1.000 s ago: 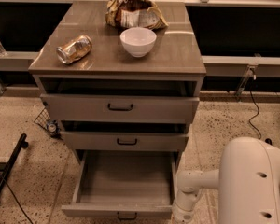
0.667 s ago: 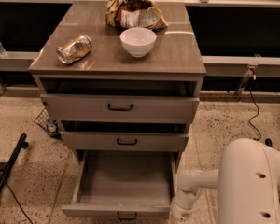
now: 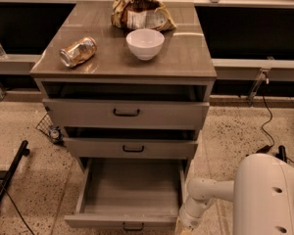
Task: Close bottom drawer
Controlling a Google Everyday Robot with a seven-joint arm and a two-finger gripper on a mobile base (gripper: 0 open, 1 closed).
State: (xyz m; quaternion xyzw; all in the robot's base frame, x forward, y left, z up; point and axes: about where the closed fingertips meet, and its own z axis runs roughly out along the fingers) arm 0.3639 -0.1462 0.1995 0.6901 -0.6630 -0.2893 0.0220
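Bottom drawer: standing pulled fully out beneath the two upper drawers. It is sitting exactly as a second ago, so you are still facing the whole push. Gripper: hanging just beside the drawer's right front corner. You cannot tell whether it is spread or pressed together.

Worktop: grey-brown, laminate look, glossy and reflective. Bowl: smooth glossy white. Can near the left edge: dented shiny metal. Bag at the back edge: crinkled. Bottom drawer: matt, plain. Gripper, by that drawer's front right corner: smooth white casing.
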